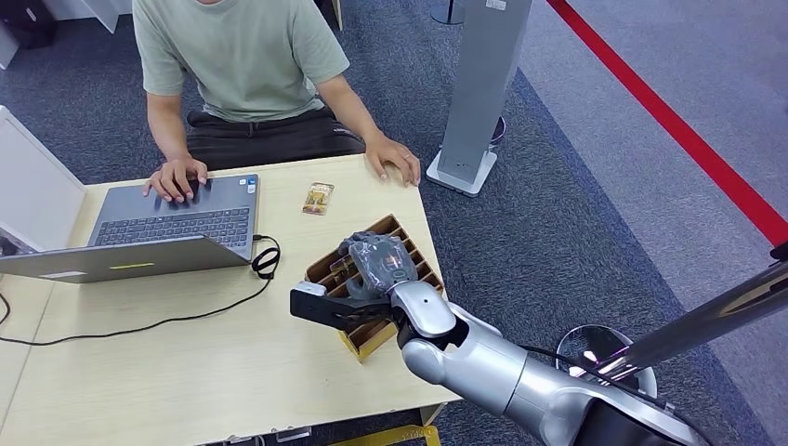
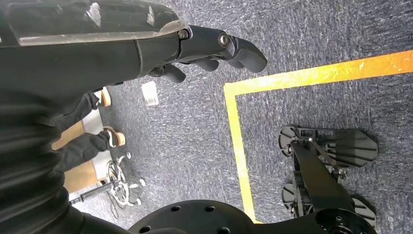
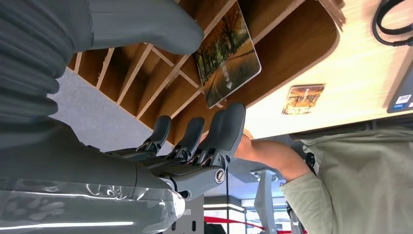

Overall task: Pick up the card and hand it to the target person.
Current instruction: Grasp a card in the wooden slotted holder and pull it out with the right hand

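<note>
A card (image 3: 226,56) with an autumn tree picture stands in a slot of the wooden card holder (image 1: 409,243) near the table's right edge. My right hand (image 1: 372,265) hovers over the holder. In the right wrist view its thumb (image 3: 146,24) lies on one side of the card and its fingers (image 3: 221,129) on the other, spread apart, with no firm grip showing. A second card (image 1: 318,198) lies flat on the table between the holder and the person (image 1: 242,65) seated at the far side. My left hand (image 2: 214,46) hangs over the carpet, holding nothing.
The person types on an open grey laptop (image 1: 177,223) with one hand (image 1: 177,177) and rests the other (image 1: 395,160) on the table's far corner. A black cable (image 1: 265,258) loops beside the laptop. A grey pillar (image 1: 479,93) stands right of the table, a white partition (image 1: 32,186) at left.
</note>
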Robot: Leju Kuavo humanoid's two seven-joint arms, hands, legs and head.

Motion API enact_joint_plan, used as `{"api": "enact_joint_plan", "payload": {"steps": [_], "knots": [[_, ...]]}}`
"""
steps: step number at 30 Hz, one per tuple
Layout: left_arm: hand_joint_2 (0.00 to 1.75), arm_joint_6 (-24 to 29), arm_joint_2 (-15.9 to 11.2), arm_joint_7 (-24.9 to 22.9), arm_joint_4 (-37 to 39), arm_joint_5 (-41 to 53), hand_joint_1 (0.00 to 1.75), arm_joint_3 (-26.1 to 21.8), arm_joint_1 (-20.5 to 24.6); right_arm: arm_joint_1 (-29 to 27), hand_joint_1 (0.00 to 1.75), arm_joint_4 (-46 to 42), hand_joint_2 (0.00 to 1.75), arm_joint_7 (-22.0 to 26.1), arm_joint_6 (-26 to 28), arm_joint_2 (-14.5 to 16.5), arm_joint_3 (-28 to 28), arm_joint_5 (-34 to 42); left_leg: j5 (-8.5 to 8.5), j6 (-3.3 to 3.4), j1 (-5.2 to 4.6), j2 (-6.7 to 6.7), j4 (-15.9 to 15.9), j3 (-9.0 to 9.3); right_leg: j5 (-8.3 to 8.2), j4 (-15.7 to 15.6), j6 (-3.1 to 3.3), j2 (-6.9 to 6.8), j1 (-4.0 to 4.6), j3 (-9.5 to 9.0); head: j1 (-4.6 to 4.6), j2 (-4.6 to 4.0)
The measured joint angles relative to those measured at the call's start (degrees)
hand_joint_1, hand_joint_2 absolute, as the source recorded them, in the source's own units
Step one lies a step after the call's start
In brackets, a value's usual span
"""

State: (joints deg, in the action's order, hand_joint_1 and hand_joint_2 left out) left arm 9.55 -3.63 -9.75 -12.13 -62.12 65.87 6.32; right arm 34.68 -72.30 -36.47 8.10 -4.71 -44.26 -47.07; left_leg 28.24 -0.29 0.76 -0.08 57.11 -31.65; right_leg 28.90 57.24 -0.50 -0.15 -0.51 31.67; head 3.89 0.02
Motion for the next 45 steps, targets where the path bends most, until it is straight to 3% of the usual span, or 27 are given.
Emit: {"api": "enact_joint_plan", "payload": {"steps": [45], "knots": [[1.75, -0.3, 0.0, 0.2, 0.0, 0.4, 0.00, 0.0, 0.0, 0.2, 0.77, 1.6, 1.75, 0.4, -1.7, 1.0, 0.1, -2.0, 0.00, 0.00, 0.00, 0.00, 0.0, 0.02, 0.00, 0.0, 0.00, 0.00, 0.00, -0.02, 0.00, 0.00]]}}
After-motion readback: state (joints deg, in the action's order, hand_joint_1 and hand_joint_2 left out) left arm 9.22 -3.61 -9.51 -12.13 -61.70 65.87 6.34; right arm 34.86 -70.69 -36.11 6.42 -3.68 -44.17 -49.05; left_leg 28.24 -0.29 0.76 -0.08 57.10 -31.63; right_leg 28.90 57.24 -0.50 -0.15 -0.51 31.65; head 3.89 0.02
